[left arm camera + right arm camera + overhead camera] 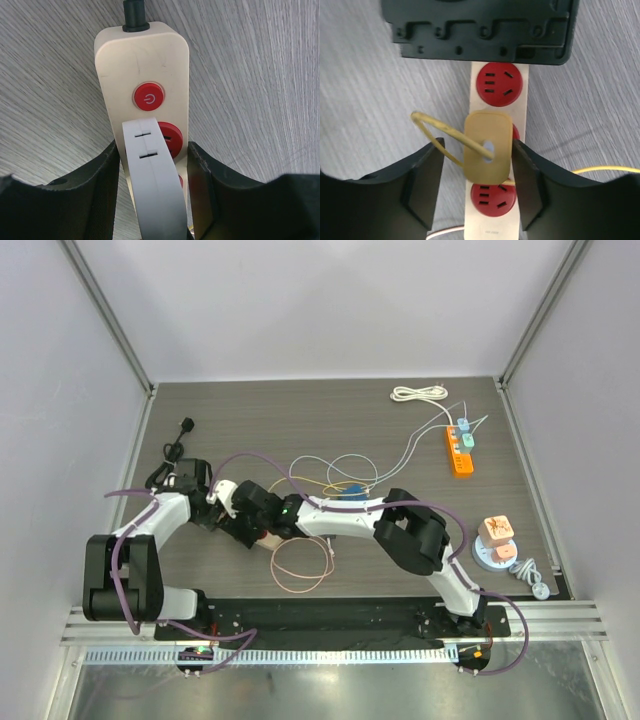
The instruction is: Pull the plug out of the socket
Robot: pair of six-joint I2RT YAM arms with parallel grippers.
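Observation:
A cream power strip (142, 55) with red sockets and a red power button (148, 96) lies on the grey table; it also shows in the right wrist view (492, 227). A flat yellow plug (482, 167) with a thin yellow cable (432, 122) sits in its middle socket. My left gripper (153, 150) is shut on the strip's two long sides near the button end. My right gripper (477, 150) is open and straddles the plug: the right finger (525, 180) touches it, the left finger stands apart. In the top view both grippers, the left (222, 502) and the right (258, 523), meet left of centre.
A pale grey curved piece (152, 185) overhangs the strip between my left fingers. An orange power strip (459, 450) with light-blue plugs, a white cable coil (418, 394) and an orange block on a round base (497, 540) are at the right. Thin cable loops (300, 565) lie mid-table. A black plug (185, 426) lies far left.

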